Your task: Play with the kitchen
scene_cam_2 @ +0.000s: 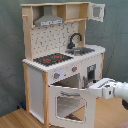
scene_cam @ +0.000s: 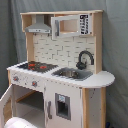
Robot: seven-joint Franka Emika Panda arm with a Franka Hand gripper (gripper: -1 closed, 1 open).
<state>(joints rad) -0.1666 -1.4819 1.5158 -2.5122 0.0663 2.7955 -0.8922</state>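
In the second exterior view the robot arm (scene_cam_2: 116,90) shows as a chunky white body with rounded, smooth casings and a darker grey band where two segments join. Its end piece, the gripper (scene_cam_2: 93,90), is a blocky white housing with pale grey shading along its edges and a few small dark marks. In the first exterior view only a rounded white casing (scene_cam: 19,123) shows, ribbed with soft pale folds.

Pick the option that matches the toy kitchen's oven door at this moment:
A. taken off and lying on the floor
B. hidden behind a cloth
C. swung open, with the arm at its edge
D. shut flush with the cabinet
C: in the second exterior view the windowed oven door of the kitchen stands swung open, and the pincer is at its upper edge.
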